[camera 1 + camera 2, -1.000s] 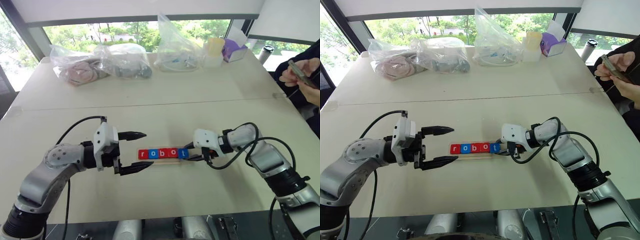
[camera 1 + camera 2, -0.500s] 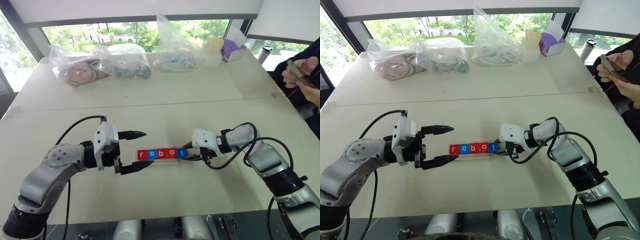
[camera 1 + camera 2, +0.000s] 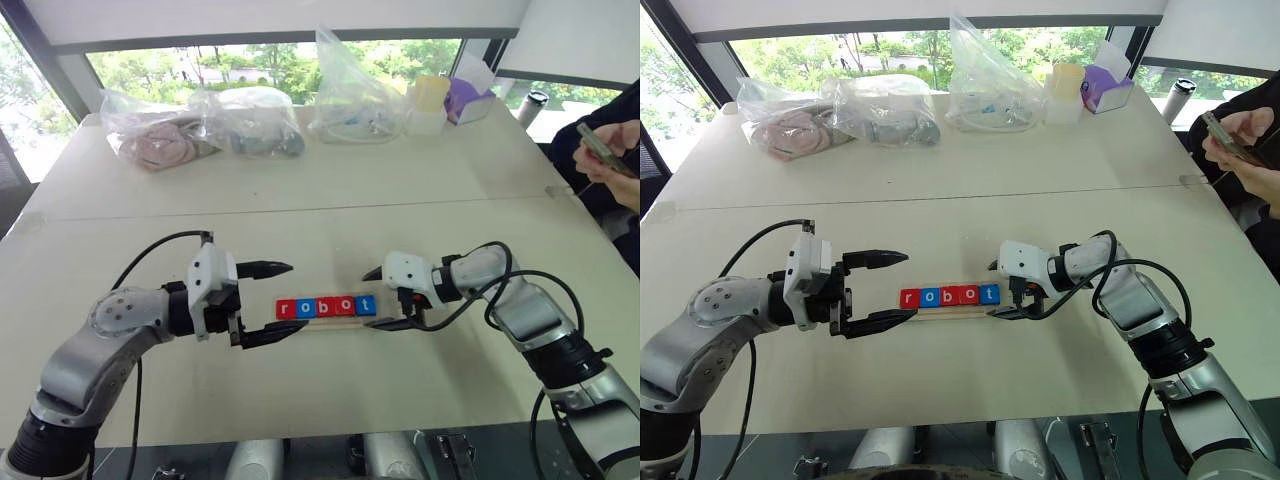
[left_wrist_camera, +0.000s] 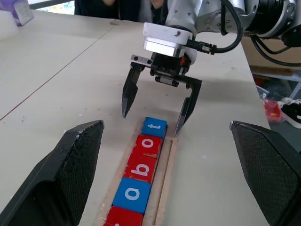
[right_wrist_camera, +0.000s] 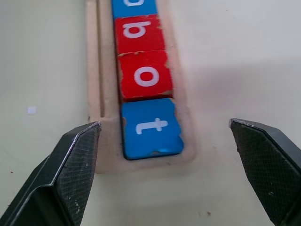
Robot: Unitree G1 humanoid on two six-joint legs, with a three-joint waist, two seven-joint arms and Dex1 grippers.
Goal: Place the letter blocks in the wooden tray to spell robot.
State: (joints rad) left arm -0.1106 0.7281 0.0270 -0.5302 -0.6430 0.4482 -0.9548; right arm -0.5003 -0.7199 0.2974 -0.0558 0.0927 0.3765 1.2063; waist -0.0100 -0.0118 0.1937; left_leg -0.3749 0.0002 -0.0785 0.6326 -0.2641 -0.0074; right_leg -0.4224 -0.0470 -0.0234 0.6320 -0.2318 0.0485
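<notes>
Five letter blocks (image 3: 326, 307) lie in a row in the wooden tray (image 3: 332, 322) and read r, o, b, o, t. The blue t block (image 5: 151, 128) fills the tray's right end, beside a red o (image 5: 146, 75) and a red b (image 5: 138, 32). My right gripper (image 3: 378, 298) stands open at that end, with its fingers (image 5: 70, 174) on either side of the t block and off it. At the tray's left end my left gripper (image 3: 297, 298) is open and points along the row, holding nothing.
Several clear plastic bags (image 3: 250, 122) with things inside, a yellow-lidded cup (image 3: 428, 100) and a purple box (image 3: 468, 100) line the table's far edge. A person's hands with a phone (image 3: 605, 148) are at the right edge. A seam (image 3: 300, 208) crosses the table.
My right gripper has opened and let go of the blue t block, which now lies at the tray's right end. The left arm has stayed still.
</notes>
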